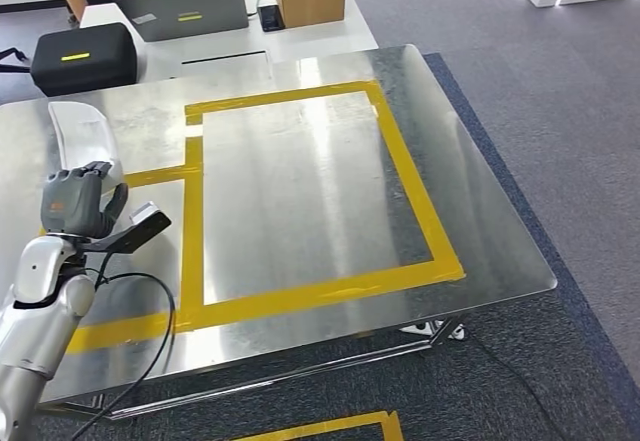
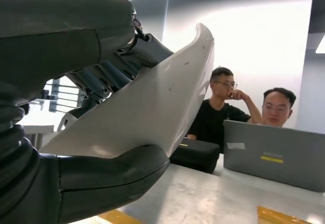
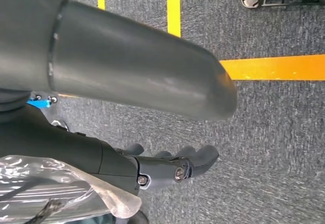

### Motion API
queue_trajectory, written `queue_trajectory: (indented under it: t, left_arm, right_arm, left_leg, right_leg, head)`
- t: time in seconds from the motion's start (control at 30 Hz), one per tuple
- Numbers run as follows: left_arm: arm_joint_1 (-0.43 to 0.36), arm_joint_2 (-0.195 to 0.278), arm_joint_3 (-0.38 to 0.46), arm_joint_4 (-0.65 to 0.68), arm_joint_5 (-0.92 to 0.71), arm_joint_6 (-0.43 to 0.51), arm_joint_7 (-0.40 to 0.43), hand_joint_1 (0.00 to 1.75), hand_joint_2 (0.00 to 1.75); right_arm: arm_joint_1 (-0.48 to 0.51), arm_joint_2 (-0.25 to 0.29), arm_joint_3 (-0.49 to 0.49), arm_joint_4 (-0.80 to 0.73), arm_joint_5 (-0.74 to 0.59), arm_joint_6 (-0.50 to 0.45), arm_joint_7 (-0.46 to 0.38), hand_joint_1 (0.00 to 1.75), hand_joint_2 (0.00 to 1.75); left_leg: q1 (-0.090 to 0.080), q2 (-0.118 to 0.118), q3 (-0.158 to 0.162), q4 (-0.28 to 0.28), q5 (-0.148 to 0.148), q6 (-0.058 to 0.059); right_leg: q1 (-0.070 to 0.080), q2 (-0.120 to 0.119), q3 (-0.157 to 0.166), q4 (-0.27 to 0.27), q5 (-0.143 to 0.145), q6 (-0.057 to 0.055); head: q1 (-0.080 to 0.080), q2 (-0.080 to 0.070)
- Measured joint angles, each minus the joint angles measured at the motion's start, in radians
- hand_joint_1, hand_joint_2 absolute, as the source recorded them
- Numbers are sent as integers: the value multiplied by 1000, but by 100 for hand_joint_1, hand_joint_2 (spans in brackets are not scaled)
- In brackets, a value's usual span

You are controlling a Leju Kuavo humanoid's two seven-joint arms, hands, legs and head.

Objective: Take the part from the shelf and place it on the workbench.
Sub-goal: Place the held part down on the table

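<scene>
The left arm (image 1: 38, 311) comes in at the near left, silver and bent upward, its wrist raised over the left edge of the tabletop (image 1: 302, 191). The left hand (image 1: 79, 201) is turned with its grey back toward the camera and its fingers curled round the white part (image 1: 83, 136), which stands up and away from it. In the left wrist view the thick thumb (image 2: 111, 176) lies under the part and the darker fingers (image 2: 96, 82) press on its other face. The right hand (image 3: 168, 165) hangs low over the carpeted floor (image 3: 268, 142), holding nothing, thumb (image 3: 134, 66) and fingers apart and nearly straight.
</scene>
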Motion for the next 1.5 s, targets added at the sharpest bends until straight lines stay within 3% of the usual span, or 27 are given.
queue_trajectory:
  t: [0.27, 0.73, 0.93, 1.2, 1.5]
  left_arm:
    - [193, 123, 7, -184, 61, 4, -8, 175, 175]
    - [370, 169, 67, -354, 109, 1, -36, 175, 175]
    - [452, 175, 97, -439, 246, -27, -173, 175, 175]
    - [496, 197, 73, -503, 397, -57, -398, 175, 175]
    - [489, 199, 23, -501, 408, -49, -433, 175, 175]
  right_arm:
    - [6, 1, -14, 0, -14, -2, -4, 0, 0]
    - [9, 3, -22, 0, -22, -6, -13, 0, 0]
    - [9, 3, -26, 0, -22, -6, -15, 0, 0]
    - [5, 3, -26, 0, -1, 5, -22, 0, 0]
    - [1, 3, -26, 0, 6, 6, -25, 0, 0]
  left_leg:
    - [0, 2, 1, 0, -4, -1]
    - [0, 1, 3, 0, -5, -1]
    - [0, 1, 3, 0, -5, -1]
    - [0, 1, 4, 0, -5, -1]
    - [0, 1, 5, 0, -5, -1]
  right_leg:
    - [0, 2, 0, 0, -3, 0]
    - [0, 0, 3, -1, -3, 0]
    - [0, 0, 3, -1, -4, 0]
    - [0, -1, 4, -1, -4, 0]
    - [0, 0, 5, -1, -4, 0]
  head:
    - [0, 0]
    - [0, 0]
    - [0, 0]
    - [0, 0]
    - [0, 0]
